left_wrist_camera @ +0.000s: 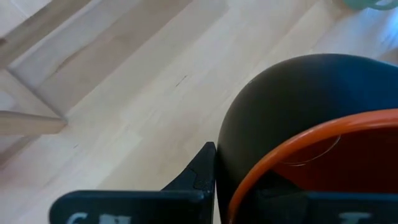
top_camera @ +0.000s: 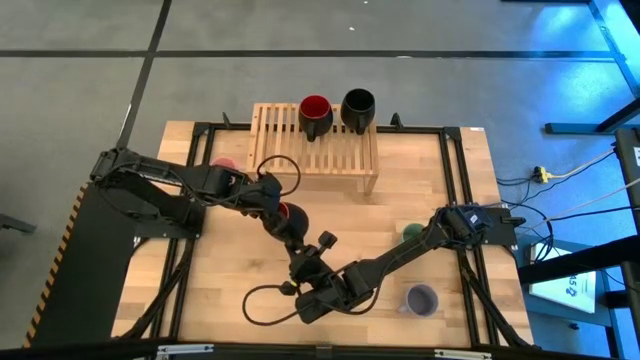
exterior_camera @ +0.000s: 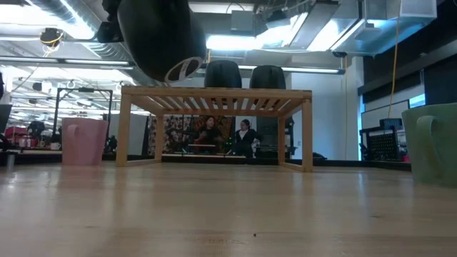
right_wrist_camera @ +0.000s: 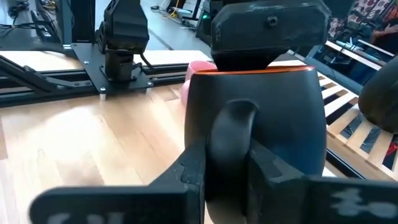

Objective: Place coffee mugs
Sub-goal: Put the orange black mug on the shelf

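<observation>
- Orange mug (left_wrist_camera: 292,106), nearest the left wrist camera: dark outside, with an orange rim and orange inside
- It hangs clear of the table (top_camera: 230,290), above the middle of the board and in front of the wooden rack (top_camera: 315,150)
- In the low view it shows as a big dark bulge high up near the camera
- Writing: pale marks on the bar at the foot of each wrist view are too blurred to read; no mug shows a label
- Left gripper (top_camera: 285,224): clenched on the orange mug from above, pinching its rim
- One dark finger (left_wrist_camera: 200,175) lies against the outer wall of the mug
- Right gripper (right_wrist_camera: 229,169): reaches in from the right side of the table, at the side of the same mug, with the mug's handle straight before its camera
- It is clamped on the handle
- Dark red mug (top_camera: 315,115) and black mug (top_camera: 358,108): side by side on top of the rack, toward its far edge
- Pink mug (exterior_camera: 84,140): on the table just beside the rack's left end
- Green mug (exterior_camera: 432,143): on the table to the right of the rack, partly hidden under the right arm in the high view
- Lavender mug (top_camera: 421,298): on the table near the front edge, beside the right arm
</observation>
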Controlling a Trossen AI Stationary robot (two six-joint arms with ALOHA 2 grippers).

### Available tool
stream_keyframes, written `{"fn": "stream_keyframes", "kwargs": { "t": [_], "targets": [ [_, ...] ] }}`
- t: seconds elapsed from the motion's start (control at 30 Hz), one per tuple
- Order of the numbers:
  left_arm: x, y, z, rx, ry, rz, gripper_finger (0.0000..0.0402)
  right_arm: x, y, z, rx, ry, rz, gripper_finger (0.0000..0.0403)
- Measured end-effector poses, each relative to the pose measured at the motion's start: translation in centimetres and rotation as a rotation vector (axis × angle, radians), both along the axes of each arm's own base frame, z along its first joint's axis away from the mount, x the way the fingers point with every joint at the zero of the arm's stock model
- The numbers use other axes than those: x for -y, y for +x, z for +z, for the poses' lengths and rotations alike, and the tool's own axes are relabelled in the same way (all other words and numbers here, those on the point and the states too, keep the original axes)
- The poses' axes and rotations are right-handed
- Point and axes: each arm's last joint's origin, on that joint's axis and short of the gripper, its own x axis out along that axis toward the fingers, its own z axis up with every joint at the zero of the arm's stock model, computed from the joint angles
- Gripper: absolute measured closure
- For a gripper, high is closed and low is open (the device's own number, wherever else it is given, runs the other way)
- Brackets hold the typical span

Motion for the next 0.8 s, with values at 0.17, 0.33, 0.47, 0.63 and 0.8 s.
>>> {"fn": "stream_keyframes", "kwargs": {
  "t": [0.17,0.33,0.47,0.63,0.8],
  "targets": [
    [0.1,0.0,0.1,0.002,0.026,-0.016,0.0362,-0.1,0.0,0.0,0.011,0.020,0.003,0.0358],
    [-0.3,-2.1,2.1,0.072,0.021,-0.035,0.0320,-0.4,0.1,0.6,0.028,0.053,0.024,0.0358],
    [-0.9,-5.9,6.0,0.181,0.031,-0.046,0.0303,-0.6,0.3,2.2,0.066,0.052,0.020,0.0358],
    [-1.4,-11.1,10.9,0.398,0.072,-0.147,0.0300,0.0,0.8,4.1,0.117,0.069,0.011,0.0358],
    [-1.8,-15.6,13.1,0.563,0.136,-0.251,0.0300,2.8,2.4,5.3,0.212,0.070,-0.077,0.0358]
  ]
}}
